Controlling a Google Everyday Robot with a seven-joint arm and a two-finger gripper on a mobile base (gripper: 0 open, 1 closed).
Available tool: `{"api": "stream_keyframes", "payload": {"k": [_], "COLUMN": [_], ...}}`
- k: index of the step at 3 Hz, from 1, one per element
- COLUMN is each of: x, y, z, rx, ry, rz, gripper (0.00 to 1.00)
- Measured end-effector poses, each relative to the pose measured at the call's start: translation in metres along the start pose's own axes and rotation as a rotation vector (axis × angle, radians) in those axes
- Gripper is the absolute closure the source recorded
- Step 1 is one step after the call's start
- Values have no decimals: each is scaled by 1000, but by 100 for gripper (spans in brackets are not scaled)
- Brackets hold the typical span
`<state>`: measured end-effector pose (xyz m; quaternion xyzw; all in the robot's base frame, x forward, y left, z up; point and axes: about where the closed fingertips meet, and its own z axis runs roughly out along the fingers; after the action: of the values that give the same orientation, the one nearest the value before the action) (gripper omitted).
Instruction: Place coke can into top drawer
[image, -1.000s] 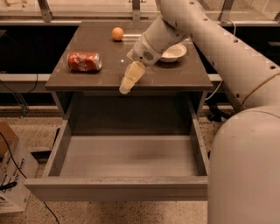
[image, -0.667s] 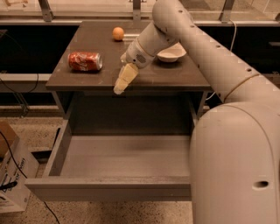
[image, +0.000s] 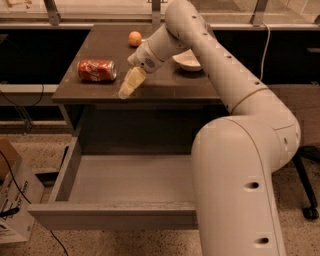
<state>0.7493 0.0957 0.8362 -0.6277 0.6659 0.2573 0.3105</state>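
Observation:
The red coke can (image: 96, 70) lies on its side on the dark cabinet top (image: 165, 82), near its left edge. My gripper (image: 127, 89) hangs over the cabinet top just right of the can and a little nearer the front edge, apart from the can. The top drawer (image: 120, 180) is pulled out wide below the cabinet top, its flat grey bottom bare. My white arm covers the drawer's right part.
A small orange fruit (image: 134, 38) sits at the back of the cabinet top. A white bowl (image: 188, 60) sits to the right, partly behind my arm. A cardboard box (image: 12, 200) and cables lie on the floor at left. A chair base (image: 307, 200) is at right.
My arm has swung left, bringing the gripper closer to the can. The can, fruit, bowl and drawer have not moved.

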Motion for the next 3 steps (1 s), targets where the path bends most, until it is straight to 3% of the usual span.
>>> {"api": "stream_keyframes", "payload": {"k": [1, 2, 3], "x": [-20, -49, -60], "y": [-8, -10, -13], "z": [11, 35, 58], "rx": [5, -29, -63], "ry": [-42, -87, -118], "rz": [-20, -53, -44], "gripper": [0, 2, 24]}}
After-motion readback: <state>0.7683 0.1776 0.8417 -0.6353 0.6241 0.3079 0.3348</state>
